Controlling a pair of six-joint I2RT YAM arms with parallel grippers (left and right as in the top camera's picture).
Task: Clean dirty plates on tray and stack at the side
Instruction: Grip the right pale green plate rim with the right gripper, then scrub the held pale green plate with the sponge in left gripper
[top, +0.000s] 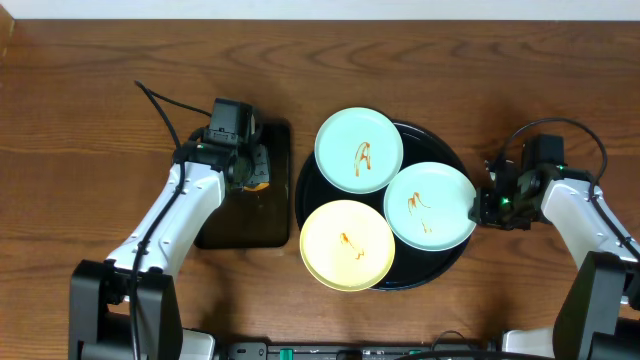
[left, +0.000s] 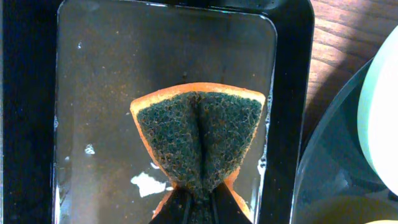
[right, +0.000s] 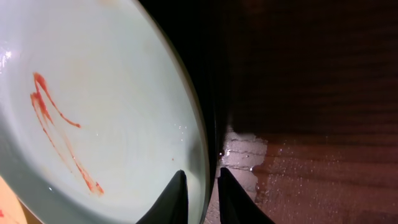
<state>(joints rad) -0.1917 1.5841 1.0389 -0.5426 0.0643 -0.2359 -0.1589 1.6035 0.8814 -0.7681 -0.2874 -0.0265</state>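
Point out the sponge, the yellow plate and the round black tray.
sponge (left: 199, 140), left wrist view, middle of its dark scouring face.
yellow plate (top: 347, 245), overhead view, its centre.
round black tray (top: 430, 268), overhead view, bare part near its lower right rim.

Standing here, I can't read any lettering, label, brand, number or sign on anything on the tabletop.
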